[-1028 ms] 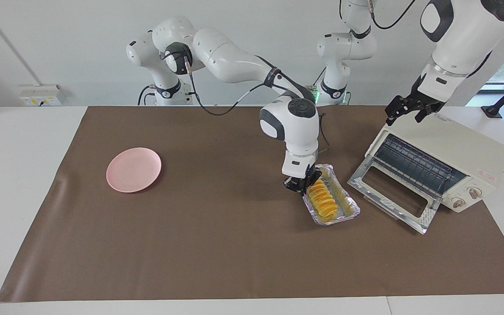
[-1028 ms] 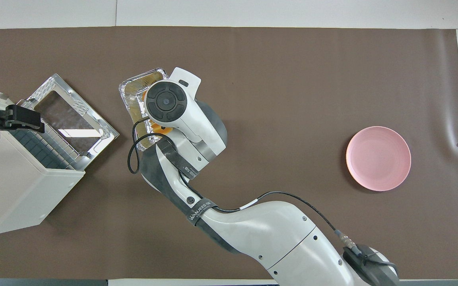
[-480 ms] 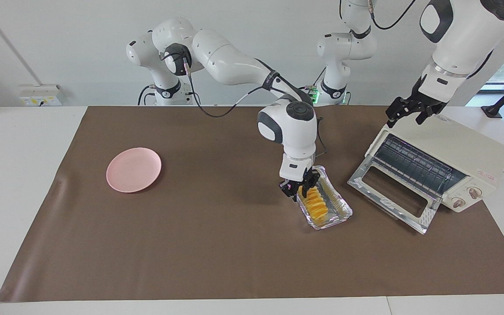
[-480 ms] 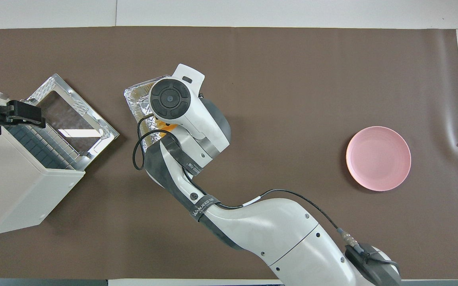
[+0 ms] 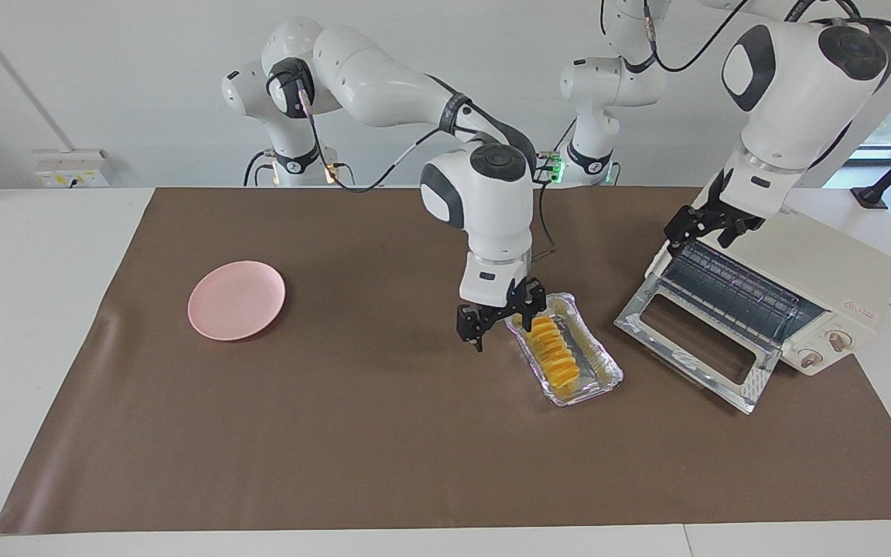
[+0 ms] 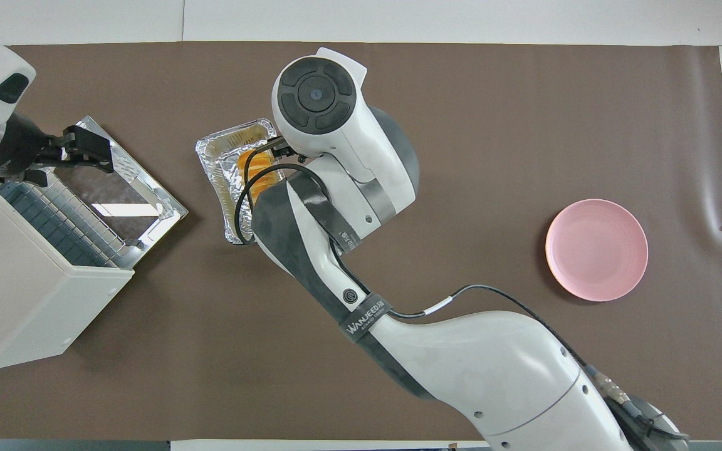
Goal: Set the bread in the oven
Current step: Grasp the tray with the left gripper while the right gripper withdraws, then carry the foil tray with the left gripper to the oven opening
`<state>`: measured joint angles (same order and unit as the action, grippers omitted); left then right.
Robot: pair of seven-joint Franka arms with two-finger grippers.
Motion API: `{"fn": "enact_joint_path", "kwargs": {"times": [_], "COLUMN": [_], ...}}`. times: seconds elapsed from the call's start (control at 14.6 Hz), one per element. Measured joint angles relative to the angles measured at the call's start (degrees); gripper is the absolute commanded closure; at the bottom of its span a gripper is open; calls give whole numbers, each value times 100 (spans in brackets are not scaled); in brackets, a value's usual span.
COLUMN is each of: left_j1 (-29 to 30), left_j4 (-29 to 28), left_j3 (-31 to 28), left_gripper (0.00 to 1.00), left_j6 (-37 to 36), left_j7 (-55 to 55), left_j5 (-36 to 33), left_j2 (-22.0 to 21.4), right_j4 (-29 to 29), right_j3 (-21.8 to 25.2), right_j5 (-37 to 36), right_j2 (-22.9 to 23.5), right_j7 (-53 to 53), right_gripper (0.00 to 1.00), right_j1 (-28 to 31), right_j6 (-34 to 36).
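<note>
- The bread [image 5: 553, 352] lies lengthwise in a silver foil tray [image 5: 604, 370] at the middle right of the facing view, beside the oven's open drop-down door [image 5: 693, 348]; in the overhead view the same loaf [image 6: 259, 170] shows at the upper left, partly under the right arm.
- The oven [image 5: 817, 290] stands at the right edge of the facing view, its wire rack exposed.
- Judged from its ridged, slice-like segments, the loaf is probably light and soft, so it may squash or bend at a ridge; the thin tray likely slides or crumples easily.
- A hold across the loaf's narrow width near its middle looks safest, with gentle pressure and no pinch on the foil rim.
- The right gripper [image 5: 501, 317] hangs well above the table, beside the tray's end, fingers spread apart and holding nothing.
- The left gripper [image 5: 712, 222] sits over the oven's top front edge at the upper right; its fingers are wide apart.
- Against the frame one second ago, the right gripper has risen and shifted toward the frame's left, off the loaf; the tray has slid slightly that way too, and the bread remains in it.
- The left gripper has come lower, toward the oven mouth.
- The pink plate [image 5: 236, 299] at the left is unchanged.
</note>
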<state>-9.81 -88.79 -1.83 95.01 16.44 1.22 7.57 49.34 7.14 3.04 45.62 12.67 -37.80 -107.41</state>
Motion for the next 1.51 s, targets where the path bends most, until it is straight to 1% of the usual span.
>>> {"fn": "enact_joint_path", "kwargs": {"times": [0.07, 0.14, 0.21, 0.27, 0.41, 0.48, 0.62, 0.82, 0.89, 1.03, 1.17, 1.23, 1.37, 1.51], "left_j1": [-125, -272, -431, -523, -671, -745, -979, -1517, -1761, -1884, -1887, -1902, -1979, -2081], "left_j4": [244, 545, 913, 1186, 1661, 1855, 2028, 2065, 2084, 2095, 2093, 2066, 1967, 1877], "left_j3": [2, 3, 3, 1, -3, -1, -9, -129, -220, -279, -297, -296, -296, -295], "left_gripper": [0, 0, 0, 0, 0, 0, 0, 0, 0, 0, 0, 7, 16, 21], "left_j6": [0, 1, 3, 6, 46, 131, 461, 965, 1104, 1157, 1195, 1223, 1278, 1337], "left_j7": [254, 501, 778, 1021, 1456, 1676, 2119, 2584, 2697, 2731, 2731, 2731, 2820, 2930], "left_j5": [-23, -57, -83, -94, -97, -97, -98, -125, -146, -166, -166, -166, -166, -169], "left_j2": [282, 618, 1022, 1327, 1857, 2086, 2461, 3020, 3238, 3315, 3315, 3317, 3331, 3361], "right_j4": [143, 422, 875, 1335, 2132, 2440, 2861, 3304, 3483, 3831, 4202, 4370, 4575, 4603], "right_j3": [7, 18, 34, 50, 59, 59, 61, 63, 63, 64, 67, 67, 68, 67], "right_j5": [-1, 0, -1, 0, 7, 9, 11, 10, 9, -3, -6, -6, -6, -6], "right_j2": [-206, -479, -858, -1229, -1921, -2220, -2677, -3207, -3461, -3884, -4233, -4378, -4537, -4559], "right_j7": [-148, -358, -608, -819, -1153, -1247, -1308, -1319, -1397, -1435, -1457, -1489, -1532, -1533], "right_gripper": [0, 0, 0, 0, 0, 0, 0, 0, 0, 0, 0, 0, 0, 0], "right_j1": [96, 236, 451, 685, 1231, 1493, 1921, 2417, 2642, 2923, 3156, 3267, 3419, 3552], "right_j6": [127, 189, 191, 191, 198, 232, 519, 1062, 1309, 1583, 1587, 1588, 1588, 1550]}}
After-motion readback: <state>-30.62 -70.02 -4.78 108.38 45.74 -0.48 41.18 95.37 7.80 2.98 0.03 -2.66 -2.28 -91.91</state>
